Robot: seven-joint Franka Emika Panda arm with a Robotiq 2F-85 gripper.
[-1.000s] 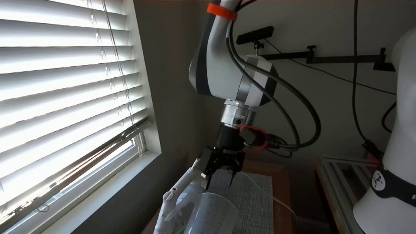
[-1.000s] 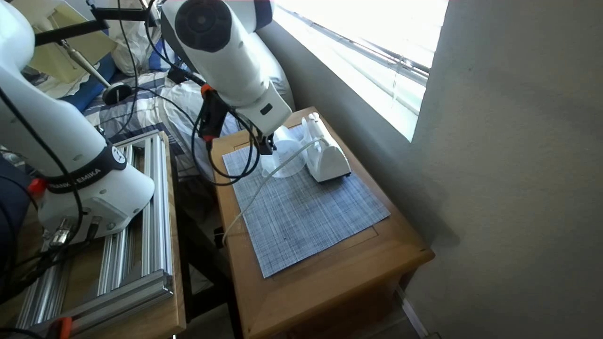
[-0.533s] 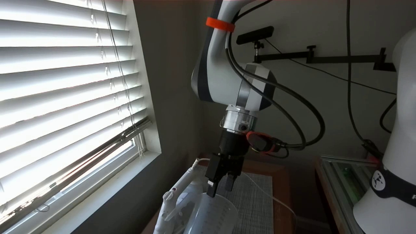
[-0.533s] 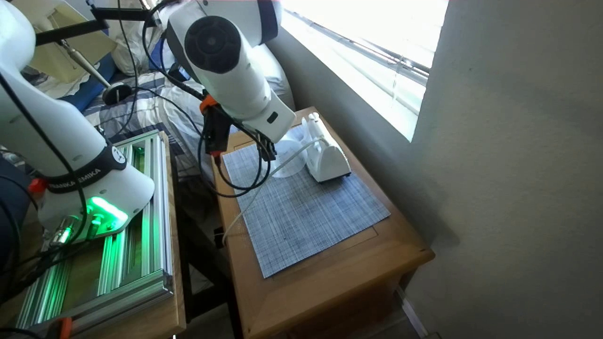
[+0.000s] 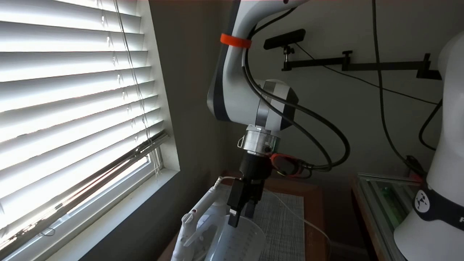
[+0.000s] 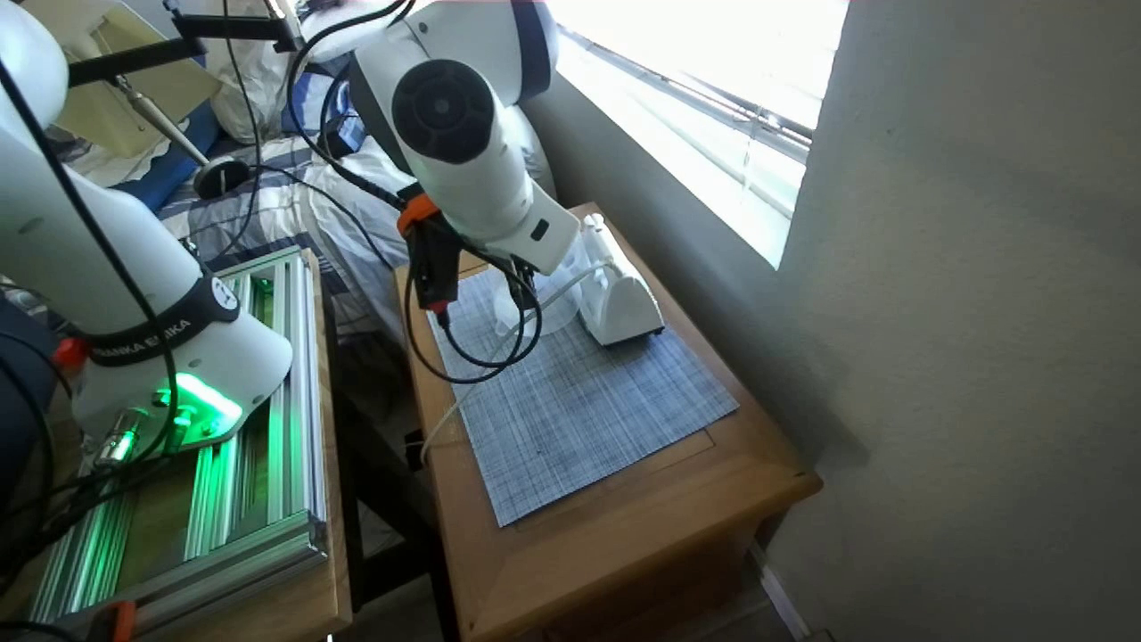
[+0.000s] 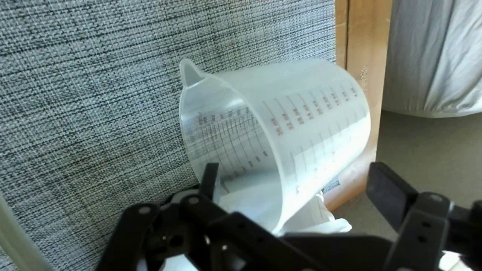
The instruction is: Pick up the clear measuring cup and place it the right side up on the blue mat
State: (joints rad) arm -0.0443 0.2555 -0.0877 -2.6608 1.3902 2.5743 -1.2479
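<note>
The clear measuring cup lies on its side on the blue mat, its spouted mouth facing left in the wrist view. It shows in both exterior views, partly behind the arm in one. The mat also shows in both. My gripper is open and empty just above the cup. In the wrist view one finger overlaps the cup's mouth and the other stands apart beyond its side. The gripper also shows in an exterior view, fingertips at the cup's upper end. I cannot tell whether they touch.
A white appliance stands on the mat close beside the cup, on the window side. Its pale cord crosses the mat. The wooden table borders a wall and a window with blinds. A bed lies beyond the table.
My gripper has moved down to the cup's upper end and stays open. The arm has shifted right in an exterior view. A green light has come on at the robot base. The cup has not moved.
</note>
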